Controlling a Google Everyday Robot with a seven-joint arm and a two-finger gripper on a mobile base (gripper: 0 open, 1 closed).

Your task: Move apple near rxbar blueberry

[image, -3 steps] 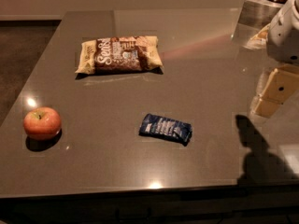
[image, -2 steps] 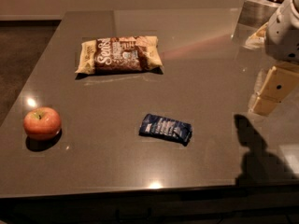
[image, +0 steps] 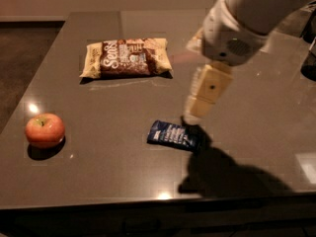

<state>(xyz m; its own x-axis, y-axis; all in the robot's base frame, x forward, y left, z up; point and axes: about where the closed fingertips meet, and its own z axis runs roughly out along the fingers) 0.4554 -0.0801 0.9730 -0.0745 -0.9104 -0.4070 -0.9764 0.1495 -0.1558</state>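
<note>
The apple (image: 45,130) is small, round and red-orange and sits near the table's left front edge. The rxbar blueberry (image: 172,135) is a flat dark blue wrapper with white lettering, lying front of centre. My gripper (image: 197,110) hangs from the white arm at upper right, its cream fingers pointing down high above the bar's right end, far to the right of the apple. It holds nothing that I can see.
A brown and cream snack bag (image: 127,58) lies at the back centre of the dark grey table (image: 98,181). The arm's shadow falls on the front right of the table. Dark objects stand at the far right edge (image: 310,58).
The arm and gripper have swung left from the right edge to above the blue bar. The apple, bar and bag have not moved.
</note>
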